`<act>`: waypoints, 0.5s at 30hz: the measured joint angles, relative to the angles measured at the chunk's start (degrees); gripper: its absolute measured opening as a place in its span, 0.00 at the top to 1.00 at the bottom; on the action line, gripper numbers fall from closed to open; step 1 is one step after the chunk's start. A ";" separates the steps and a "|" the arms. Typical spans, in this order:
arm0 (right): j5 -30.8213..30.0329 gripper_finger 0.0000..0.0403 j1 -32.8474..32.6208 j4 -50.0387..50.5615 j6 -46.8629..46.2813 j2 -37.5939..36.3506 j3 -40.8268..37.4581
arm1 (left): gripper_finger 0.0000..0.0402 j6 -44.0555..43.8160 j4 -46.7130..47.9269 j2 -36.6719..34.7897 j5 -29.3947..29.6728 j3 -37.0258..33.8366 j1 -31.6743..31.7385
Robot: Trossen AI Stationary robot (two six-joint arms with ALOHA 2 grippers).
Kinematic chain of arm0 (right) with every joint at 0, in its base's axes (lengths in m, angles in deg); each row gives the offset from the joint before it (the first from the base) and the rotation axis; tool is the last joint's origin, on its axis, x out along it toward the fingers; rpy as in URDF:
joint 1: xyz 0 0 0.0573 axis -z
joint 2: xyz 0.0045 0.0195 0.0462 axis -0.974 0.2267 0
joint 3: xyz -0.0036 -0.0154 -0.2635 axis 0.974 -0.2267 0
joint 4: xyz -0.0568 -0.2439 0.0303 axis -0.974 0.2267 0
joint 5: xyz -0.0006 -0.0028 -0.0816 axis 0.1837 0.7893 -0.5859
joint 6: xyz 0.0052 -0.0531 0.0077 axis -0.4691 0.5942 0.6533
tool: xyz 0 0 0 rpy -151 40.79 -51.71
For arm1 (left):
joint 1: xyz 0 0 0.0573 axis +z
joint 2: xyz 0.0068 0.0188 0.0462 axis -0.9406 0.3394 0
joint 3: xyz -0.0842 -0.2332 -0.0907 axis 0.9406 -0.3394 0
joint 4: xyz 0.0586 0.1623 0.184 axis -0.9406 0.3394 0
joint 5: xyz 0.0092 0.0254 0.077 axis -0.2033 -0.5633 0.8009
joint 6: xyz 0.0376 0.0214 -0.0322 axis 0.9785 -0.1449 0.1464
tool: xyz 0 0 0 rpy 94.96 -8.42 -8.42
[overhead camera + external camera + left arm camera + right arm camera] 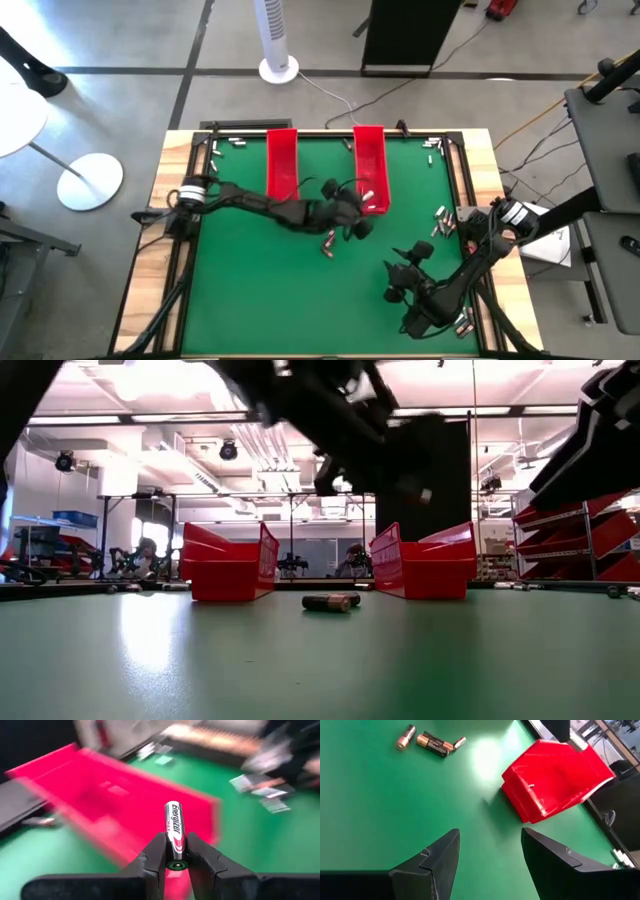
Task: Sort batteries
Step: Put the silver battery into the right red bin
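Holding a slim silver-and-black cylindrical battery with printed lettering (173,832) clamped between its two dark fingers, the left pincer (357,222) hangs at centre frame in the high view, just at the near end of the right-hand long red plastic tray (371,165). The grip looks thin: only the battery's lower end sits between the smooth pads, with most of its length standing free. A glossy metal cylinder could roll or pivot out of so narrow a hold, and if released too soon it would likely land on the green felt-like counter (260,290) instead of inside the tray. A drop onto the hard tray floor might also make it bounce over the low wall.

The right pincer (402,281) waits at lower right of the high view, its blunt wedge-shaped fingers spread apart and empty. A second, matching red tray (281,160) lies to the left. Beneath the left arm, a few dark, copper-ended batteries (330,602) rest on the matte counter; more small silvery ones (441,222) lie scattered by the right edge.
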 joint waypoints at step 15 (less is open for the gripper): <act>4.65 0.49 -2.84 -0.22 -12.08 0.00 -4.34 | 0.84 -2.79 16.92 10.16 2.60 20.46 1.79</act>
